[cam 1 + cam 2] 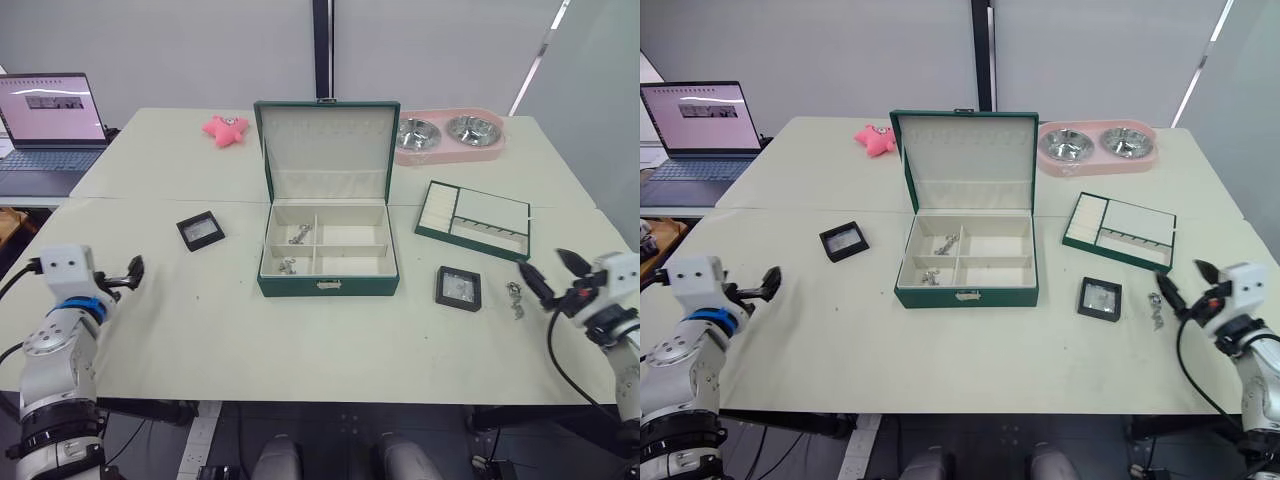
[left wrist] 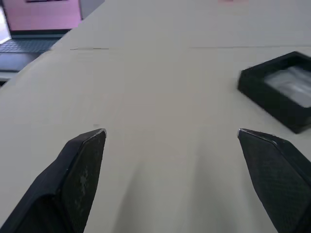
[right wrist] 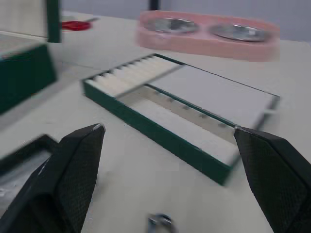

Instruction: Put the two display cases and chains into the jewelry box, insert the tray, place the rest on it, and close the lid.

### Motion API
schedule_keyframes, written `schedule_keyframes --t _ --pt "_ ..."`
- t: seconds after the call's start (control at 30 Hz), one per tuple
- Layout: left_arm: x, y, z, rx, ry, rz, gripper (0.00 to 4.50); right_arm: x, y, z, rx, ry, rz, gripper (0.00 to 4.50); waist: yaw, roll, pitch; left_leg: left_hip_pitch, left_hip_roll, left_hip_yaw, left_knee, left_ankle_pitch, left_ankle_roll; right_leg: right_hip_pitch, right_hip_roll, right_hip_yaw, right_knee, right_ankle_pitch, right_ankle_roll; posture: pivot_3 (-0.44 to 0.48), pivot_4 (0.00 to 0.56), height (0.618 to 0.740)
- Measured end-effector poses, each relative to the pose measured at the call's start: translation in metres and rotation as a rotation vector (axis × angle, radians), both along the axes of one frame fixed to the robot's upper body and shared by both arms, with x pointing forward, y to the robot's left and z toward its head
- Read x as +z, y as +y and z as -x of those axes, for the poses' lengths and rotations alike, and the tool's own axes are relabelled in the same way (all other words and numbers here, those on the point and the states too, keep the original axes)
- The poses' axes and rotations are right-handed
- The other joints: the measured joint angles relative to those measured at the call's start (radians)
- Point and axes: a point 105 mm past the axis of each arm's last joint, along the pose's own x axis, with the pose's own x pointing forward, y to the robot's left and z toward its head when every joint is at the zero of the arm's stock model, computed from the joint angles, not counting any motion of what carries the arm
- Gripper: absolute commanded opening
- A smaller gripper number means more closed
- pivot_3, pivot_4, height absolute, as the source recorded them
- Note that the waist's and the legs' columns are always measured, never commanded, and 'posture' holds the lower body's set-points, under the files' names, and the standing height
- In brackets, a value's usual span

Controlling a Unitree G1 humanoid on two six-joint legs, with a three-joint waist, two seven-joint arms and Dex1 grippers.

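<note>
The dark green jewelry box [image 1: 328, 283] stands open mid-table with its lid [image 1: 326, 150] upright. Two silver chains [image 1: 300, 234] [image 1: 288, 265] lie in its left compartments. One black display case [image 1: 200, 231] lies left of the box, and a second display case [image 1: 458, 288] lies to its right. A loose chain [image 1: 515, 298] rests right of that case. The green tray [image 1: 473, 218] lies beyond it. My left gripper [image 1: 135, 270] hovers open at the left edge, pointing toward the left case [image 2: 282, 92]. Near the loose chain [image 3: 160, 222], my right gripper [image 1: 545, 262] hangs open and empty.
A pink double bowl holder [image 1: 450, 135] sits at the back right. A pink star toy [image 1: 226, 129] lies at the back left of the box. An open laptop [image 1: 50, 120] stands on a side table at the far left.
</note>
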Motion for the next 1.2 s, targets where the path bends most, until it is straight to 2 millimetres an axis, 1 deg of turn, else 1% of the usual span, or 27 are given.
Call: schedule_keyframes --t 0.1,0.2,0.27,0.37,0.47,0.53,0.6,0.67,0.8,0.9,1.03,1.2 --pt "-0.001 -0.020 -0.010 -0.130 0.020 -0.007 4.48 0.012 0.045 0.001 0.181 0.005 0.013 4.50 0.001 0.000 0.000 0.000 0.000 -0.001 0.000 0.000 0.000 0.000 0.000 -0.001 0.000 0.000 0.000 0.000 0.150 0.740" --pt "0.007 -0.028 -0.019 -0.217 0.024 -0.031 4.48 0.020 0.074 0.005 0.299 0.012 0.022 4.50 0.001 0.000 0.000 -0.001 0.000 -0.002 0.001 0.000 0.000 0.000 0.000 -0.002 0.000 0.000 0.000 0.000 0.150 0.740" --pt "0.017 -0.034 -0.027 -0.277 0.018 -0.058 4.48 0.024 0.095 0.011 0.388 0.022 0.032 4.50 0.001 0.000 0.000 -0.001 0.000 -0.002 0.001 0.000 0.000 0.000 0.000 -0.002 0.000 0.000 0.000 0.000 0.150 0.740" --pt "0.028 -0.051 -0.041 -0.388 0.015 -0.082 4.48 0.033 0.125 0.022 0.532 0.025 0.066 4.50 0.002 0.000 0.000 -0.001 -0.001 -0.002 0.001 0.000 0.000 0.000 0.000 -0.002 -0.001 0.000 0.000 0.000 0.150 0.740" --pt "0.024 -0.060 -0.048 -0.452 0.056 -0.097 4.48 0.038 0.145 0.029 0.619 0.023 0.093 4.50 0.001 0.000 0.000 -0.001 -0.001 -0.002 0.001 0.000 0.000 -0.001 0.001 -0.002 -0.001 0.000 0.000 0.000 0.150 0.740" --pt "0.015 -0.065 -0.052 -0.486 0.104 -0.110 4.48 0.039 0.158 0.031 0.662 0.023 0.096 4.50 -0.003 0.000 0.000 -0.001 0.000 -0.002 0.001 0.000 0.000 -0.001 0.001 -0.002 0.000 0.000 0.000 0.000 0.150 0.740" --pt "0.010 -0.066 -0.055 -0.500 0.135 -0.124 4.48 0.039 0.166 0.032 0.680 0.023 0.086 4.50 -0.006 0.000 0.000 -0.001 0.000 -0.002 0.001 0.000 0.000 -0.001 0.001 -0.002 0.000 0.000 0.000 0.000 0.150 0.740" --pt "0.008 -0.066 -0.059 -0.500 0.153 -0.131 4.48 0.037 0.169 0.030 0.676 0.025 0.100 4.50 -0.005 0.000 0.000 -0.002 0.000 -0.003 0.001 0.000 0.000 -0.002 0.001 -0.003 0.000 0.000 0.000 0.000 0.150 0.740" --pt "0.012 -0.072 -0.067 -0.522 0.150 -0.153 4.48 0.040 0.172 0.029 0.678 0.009 0.101 4.50 -0.005 0.000 0.000 -0.002 0.000 -0.003 0.001 0.000 0.000 -0.002 0.001 -0.003 0.000 0.000 0.000 0.000 0.150 0.740" --pt "0.011 -0.076 -0.071 -0.529 0.146 -0.155 4.48 0.042 0.176 0.031 0.682 0.000 0.104 4.50 -0.005 0.000 0.000 -0.002 0.000 -0.003 0.001 0.000 0.000 -0.002 0.001 -0.003 0.001 0.000 0.000 0.000 0.150 0.740" --pt "0.009 -0.077 -0.072 -0.533 0.154 -0.159 4.48 0.042 0.182 0.033 0.696 0.000 0.104 4.50 -0.009 0.000 0.000 -0.002 0.000 -0.003 0.001 0.000 0.000 -0.002 0.001 -0.003 0.002 0.000 0.000 0.000 0.150 0.740" --pt "0.003 -0.076 -0.072 -0.528 0.182 -0.167 4.48 0.045 0.184 0.030 0.683 -0.013 0.101 4.50 -0.008 0.000 0.000 -0.002 0.000 -0.003 0.002 0.000 0.000 -0.002 0.001 -0.003 0.002 0.000 0.000 0.000 0.150 0.740"
